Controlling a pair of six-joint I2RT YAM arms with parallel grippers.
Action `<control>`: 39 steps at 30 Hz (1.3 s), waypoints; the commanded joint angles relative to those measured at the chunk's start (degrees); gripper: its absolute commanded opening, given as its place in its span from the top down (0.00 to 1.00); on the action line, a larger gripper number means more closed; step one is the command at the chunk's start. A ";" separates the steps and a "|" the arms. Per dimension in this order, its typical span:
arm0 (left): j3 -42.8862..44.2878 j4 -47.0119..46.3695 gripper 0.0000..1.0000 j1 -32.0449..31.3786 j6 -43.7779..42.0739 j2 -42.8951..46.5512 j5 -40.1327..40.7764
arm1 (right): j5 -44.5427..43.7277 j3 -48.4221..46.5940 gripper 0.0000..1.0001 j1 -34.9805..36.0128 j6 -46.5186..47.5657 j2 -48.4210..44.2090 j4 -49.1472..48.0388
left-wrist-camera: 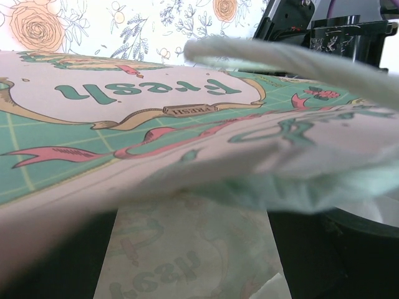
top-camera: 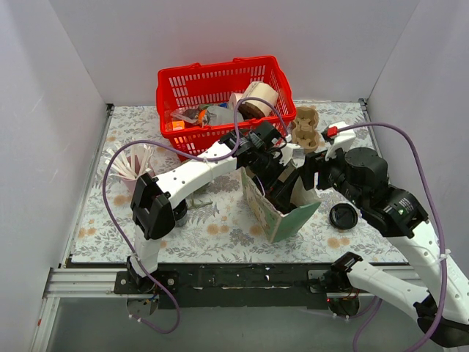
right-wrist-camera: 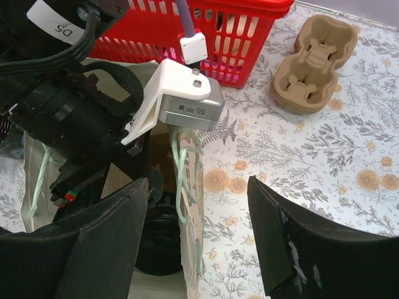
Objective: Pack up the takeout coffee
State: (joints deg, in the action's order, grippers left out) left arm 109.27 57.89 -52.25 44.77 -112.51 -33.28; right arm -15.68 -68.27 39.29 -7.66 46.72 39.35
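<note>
A paper bag [top-camera: 282, 213] printed in green and pink stands open mid-table. My left gripper [top-camera: 272, 170] reaches into its mouth; the left wrist view is filled by the bag's printed wall [left-wrist-camera: 187, 124], with dark fingers spread at both lower corners. My right gripper [right-wrist-camera: 196, 187] is open astride the bag's right edge and green cord handle [right-wrist-camera: 186, 174], touching neither. Something round and black [right-wrist-camera: 159, 243] sits low inside the bag. A loose black lid [top-camera: 343, 217] lies on the table right of the bag. A brown cup [top-camera: 256, 103] lies in the basket.
A red basket [top-camera: 220, 81] with mixed items stands at the back. A cardboard cup carrier [top-camera: 306, 126] sits right of it, also seen in the right wrist view [right-wrist-camera: 318, 62]. White sticks stand in a pinkish cup at the left. White walls enclose the floral tabletop [top-camera: 220, 227].
</note>
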 commanded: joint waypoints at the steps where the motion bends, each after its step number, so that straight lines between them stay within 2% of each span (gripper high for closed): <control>1: 0.24 -1.29 0.02 0.22 -0.74 3.96 -0.47 | 4.52 -2.22 0.28 -0.70 0.10 1.27 4.59; 5: 0.24 -1.55 0.02 0.22 -0.74 3.79 -0.56 | 2.15 -1.17 0.31 -1.84 0.45 1.62 4.86; 15: -0.11 -2.08 0.02 0.39 -0.39 3.96 -0.03 | 6.28 -0.11 0.34 -5.54 1.07 1.10 4.51; 19: -0.46 -2.25 0.02 0.48 -0.65 3.96 -0.82 | -2.14 -1.95 0.34 -6.24 -1.30 0.83 2.92; 20: -0.81 -2.51 0.02 0.48 -0.65 3.96 -0.91 | -6.77 -2.39 0.34 -6.41 -2.78 1.44 2.66; 22: -0.99 -2.60 0.02 0.48 -0.65 3.96 -0.91 | -8.31 -2.57 0.34 -6.59 -2.71 1.53 1.69; 27: -1.61 -2.87 0.02 0.57 -0.57 4.58 -0.56 | -3.76 -4.15 0.34 -7.73 -0.87 3.47 7.39; 29: -1.61 -2.96 0.02 0.66 -0.65 4.67 -0.56 | 3.50 -4.32 0.34 -8.26 0.53 3.21 9.86; 31: -1.78 -2.96 0.02 0.74 -0.74 4.67 -0.65 | 7.05 -5.11 0.34 -8.52 1.33 2.77 11.18; 34: -2.66 -3.48 0.02 0.92 -0.83 5.10 -0.65 | 7.68 -5.30 0.34 -8.61 0.90 1.36 11.45; 39: -2.93 -3.84 0.02 1.10 -0.65 5.54 -0.91 | 15.15 -6.87 0.34 -8.79 3.09 0.21 12.31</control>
State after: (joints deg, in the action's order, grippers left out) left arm 106.52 55.20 -51.53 44.80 -111.94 -32.88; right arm -7.79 -70.85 30.76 -7.01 47.86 50.50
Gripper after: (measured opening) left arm 0.981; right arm 0.656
